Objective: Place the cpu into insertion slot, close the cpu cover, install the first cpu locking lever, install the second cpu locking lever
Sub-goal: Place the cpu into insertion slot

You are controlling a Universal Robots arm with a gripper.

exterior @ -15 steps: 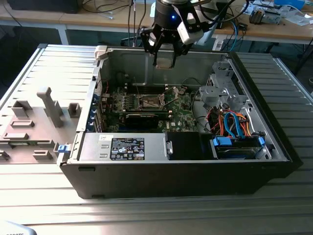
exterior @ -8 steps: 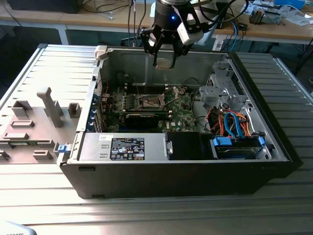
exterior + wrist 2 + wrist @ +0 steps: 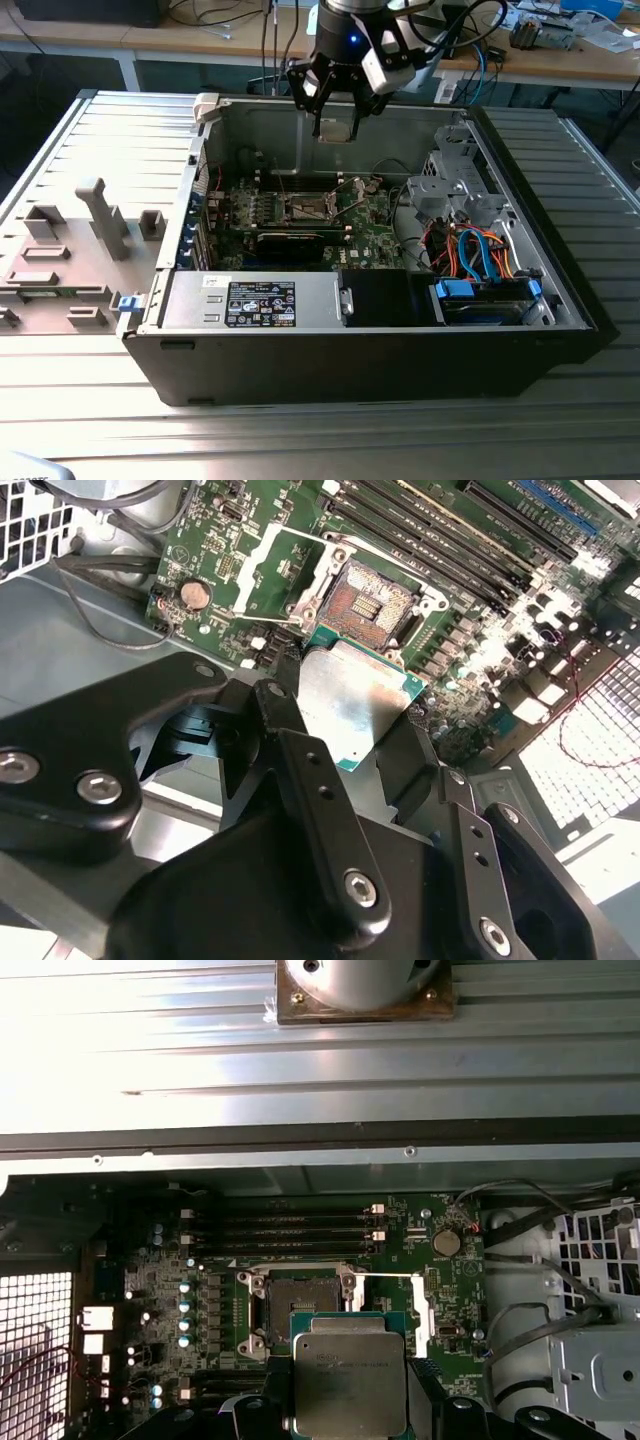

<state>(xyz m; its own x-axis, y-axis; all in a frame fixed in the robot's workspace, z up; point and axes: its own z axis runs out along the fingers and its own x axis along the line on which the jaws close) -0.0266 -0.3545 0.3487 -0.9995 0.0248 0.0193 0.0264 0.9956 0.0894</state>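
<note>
Second wrist view: tool [image 3: 345, 738] grips cpu [image 3: 358, 700], apart from insertion slot [image 3: 368, 602].

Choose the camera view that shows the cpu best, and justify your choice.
The first wrist view: the cpu faces the camera squarely, its metal face plain. The second wrist view shows it aslant, partly hidden. The exterior view shows it distant, in the gripper.
</note>
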